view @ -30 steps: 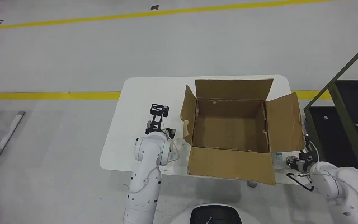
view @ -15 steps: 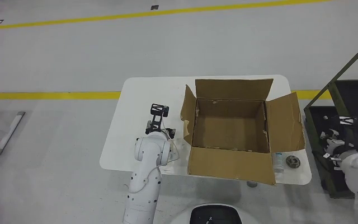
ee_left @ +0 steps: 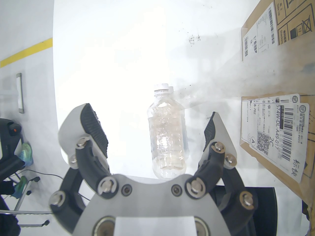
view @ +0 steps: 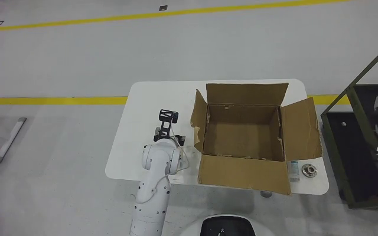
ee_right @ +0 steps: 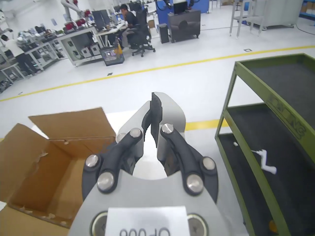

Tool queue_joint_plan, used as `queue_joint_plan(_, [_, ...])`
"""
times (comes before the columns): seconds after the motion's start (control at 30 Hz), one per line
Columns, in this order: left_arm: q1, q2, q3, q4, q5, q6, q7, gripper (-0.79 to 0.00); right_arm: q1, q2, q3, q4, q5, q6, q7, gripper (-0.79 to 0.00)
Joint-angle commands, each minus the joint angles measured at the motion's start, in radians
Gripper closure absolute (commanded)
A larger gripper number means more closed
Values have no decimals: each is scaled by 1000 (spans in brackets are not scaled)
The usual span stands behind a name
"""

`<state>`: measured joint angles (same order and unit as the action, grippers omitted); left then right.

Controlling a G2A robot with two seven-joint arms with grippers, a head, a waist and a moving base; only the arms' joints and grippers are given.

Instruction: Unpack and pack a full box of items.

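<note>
The open cardboard box (view: 242, 133) stands empty on the white table (view: 153, 97), flaps spread. My left gripper (view: 167, 117) is left of the box, low over the table. In its wrist view this left gripper (ee_left: 150, 117) is open, and a clear plastic bottle (ee_left: 167, 133) lies on the table between its fingers without touching either pad. My right gripper (ee_right: 153, 109) is shut and empty, held high to the right of the box (ee_right: 49, 148). A small clear bottle (view: 293, 171) and a round metal part (view: 309, 170) lie by the box's front right corner.
A green cart (view: 354, 147) with dark shelves stands just right of the table; in the right wrist view the cart (ee_right: 270, 124) holds a small white scrap (ee_right: 267, 164). The table's left half has free room.
The right arm rose from the round metal part at the table's front right corner, swung right over the cart and left the top view. The left arm stayed still.
</note>
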<state>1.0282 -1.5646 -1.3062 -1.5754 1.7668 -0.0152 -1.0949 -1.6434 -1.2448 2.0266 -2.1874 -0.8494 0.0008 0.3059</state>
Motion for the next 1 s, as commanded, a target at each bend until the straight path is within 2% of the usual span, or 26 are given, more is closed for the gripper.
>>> queue_joint_plan(0.0, [0, 0, 0, 0, 0, 0, 0, -785, 2, -1, -23, -36, -9, 30, 11, 0])
queue_joint_plan(0.33, [15, 2, -9, -4, -6, 1, 12, -785, 64, 0, -164, -55, -57, 65, 73, 0])
queue_joint_plan(0.53, [17, 9, -31, -20, 36, -34, -108, -785, 91, 3, -202, -22, -84, 62, 126, 0])
queue_joint_plan(0.63, [8, 13, -43, 1, 69, -57, -194, -785, 103, 4, -216, -5, -93, 80, 149, 0])
queue_joint_plan(0.77, [-11, 11, -75, 46, -7, -45, -271, -785, 114, 5, -235, 9, -107, 90, 175, 0])
queue_joint_plan(0.97, [-50, 8, -113, 119, -171, -59, -290, -785, 127, 8, -257, 24, -121, 64, 207, 0])
